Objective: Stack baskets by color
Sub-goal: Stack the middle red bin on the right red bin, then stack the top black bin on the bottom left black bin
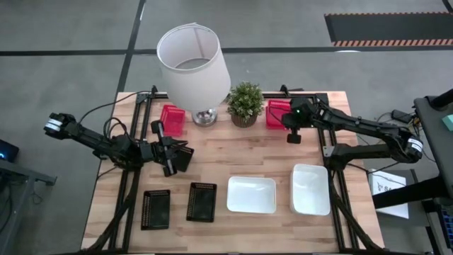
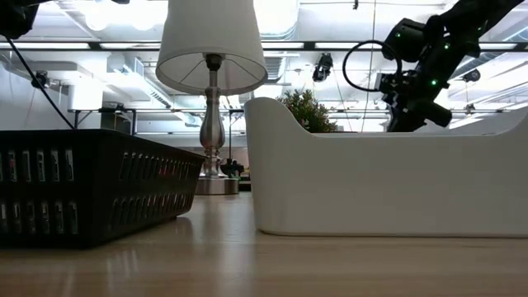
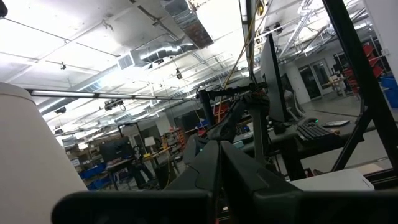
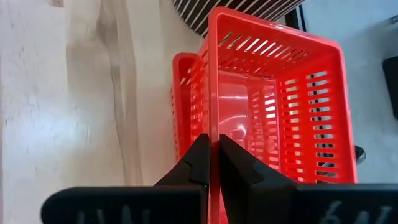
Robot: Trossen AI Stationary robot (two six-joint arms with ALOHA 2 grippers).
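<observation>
Left gripper (image 3: 219, 163): two dark fingers (image 3: 199, 171) pressed together, nothing between them, aimed level into the room. White lampshade (image 3: 28, 162): curved wall close beside the gripper. Ceiling (image 3: 93, 37): bright, with ductwork (image 3: 158, 53). Dark frame posts (image 3: 351, 68) crossing diagonally. Monitor (image 3: 272, 68) on a stand; shelving far off.

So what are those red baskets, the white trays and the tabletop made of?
The red baskets look like glossy moulded plastic: slotted walls, and light shining through their thin sides. The white trays seem smooth, matte plastic with rounded corners, though the look leaves that open. The tabletop appears to be pale wood planks, showing grain and seams.
</observation>
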